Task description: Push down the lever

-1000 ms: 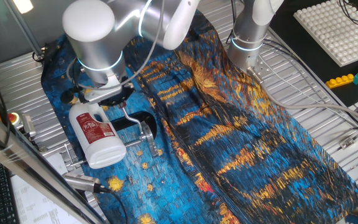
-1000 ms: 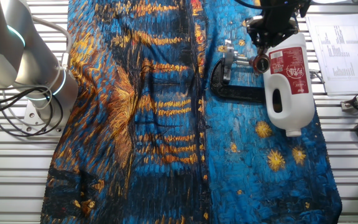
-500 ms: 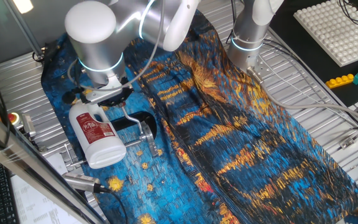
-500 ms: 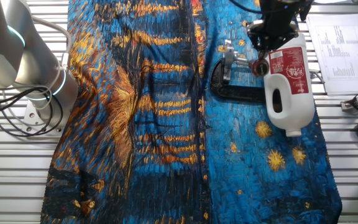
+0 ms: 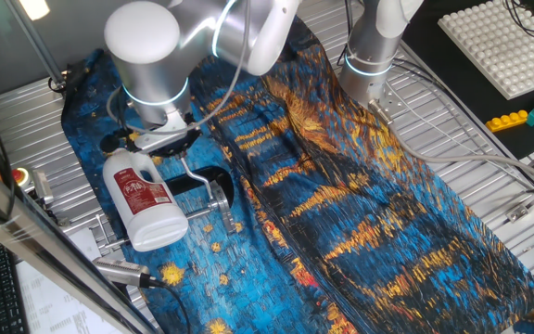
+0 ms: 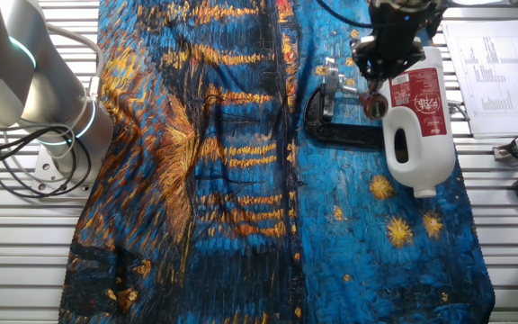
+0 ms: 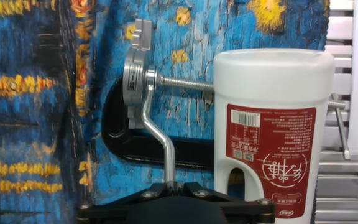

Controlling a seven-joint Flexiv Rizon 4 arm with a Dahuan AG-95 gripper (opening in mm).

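Observation:
The lever (image 7: 158, 134) is a thin bent silver rod. It runs from the clamp's silver hub down to my fingertips in the hand view. Its red cap (image 6: 373, 105) shows just below my hand in the other fixed view. The black C-shaped clamp (image 7: 135, 149) lies flat on the blue cloth. My gripper (image 7: 171, 185) is shut, and its tips sit on the lever's end and hide the cap in the hand view. In one fixed view my gripper (image 5: 167, 148) hangs over the lever (image 5: 196, 178), beside the bottle.
A white plastic bottle with a red label (image 7: 272, 124) lies on the clamp's screw, right next to the lever; it also shows in both fixed views (image 6: 416, 126) (image 5: 142, 199). A second arm's base (image 6: 52, 117) stands beyond the cloth. Papers (image 6: 493, 72) lie nearby.
My hand has shifted slightly towards the clamp's hub. The lever's red-capped end has swung along with it, away from the bottle's label. The bottle and the clamp have not moved.

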